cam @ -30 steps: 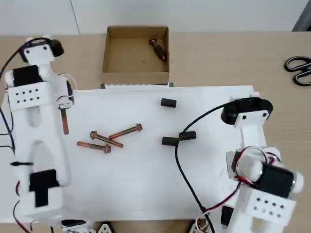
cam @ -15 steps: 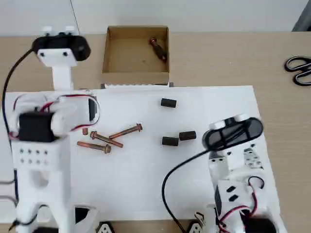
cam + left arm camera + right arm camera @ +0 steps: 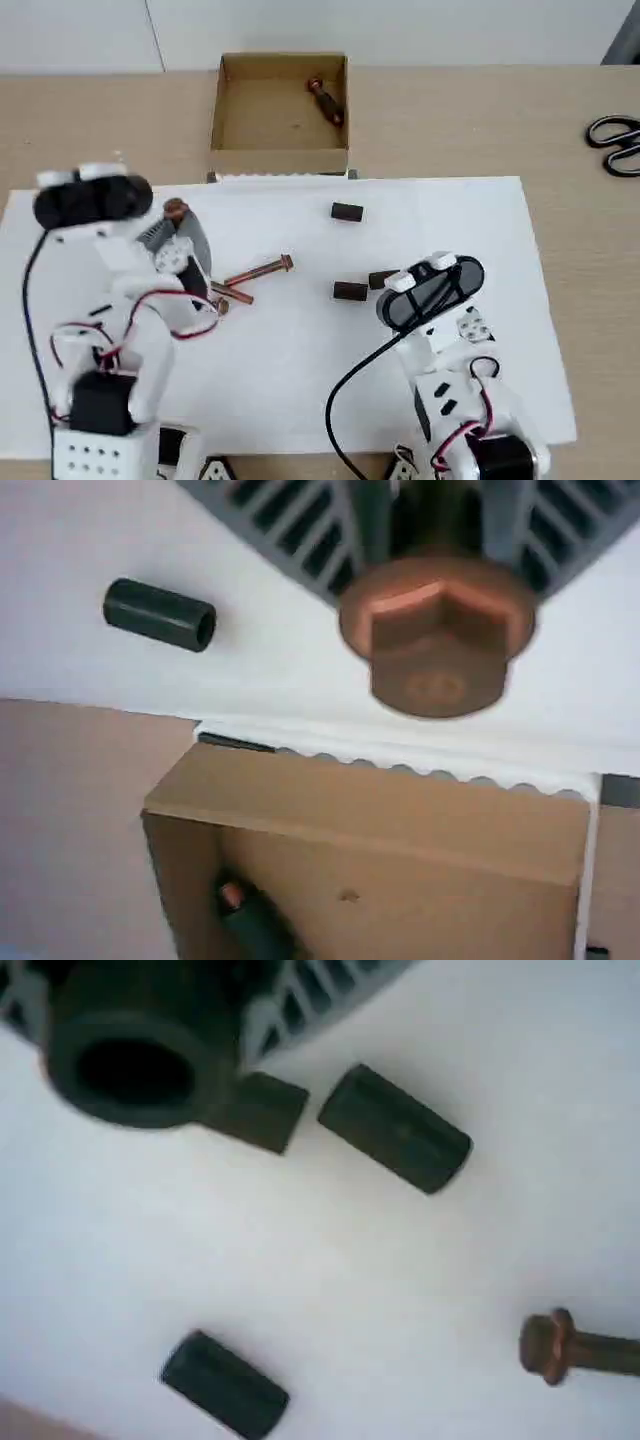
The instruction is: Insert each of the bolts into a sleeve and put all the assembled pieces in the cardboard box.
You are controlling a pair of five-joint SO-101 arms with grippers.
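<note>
The left gripper [image 3: 178,225] is clamped tight on a bolt [image 3: 175,209]. The bolt's head pokes out past the fingers, pointing toward the box [image 3: 280,160]. The right gripper [image 3: 150,995] squeezes a sleeve [image 3: 130,1065], just beside a second sleeve [image 3: 350,291]. A third sleeve [image 3: 347,211] lies nearer the box. Loose bolts [image 3: 258,270] lie on the white sheet [image 3: 300,380] between the grippers. One done piece [image 3: 325,100] lies in the box.

Copper bolts [image 3: 258,270], black sleeves [image 3: 347,212], brown cardboard box [image 3: 280,160] — white sheet [image 3: 300,370], tan table [image 3: 450,120].
</note>
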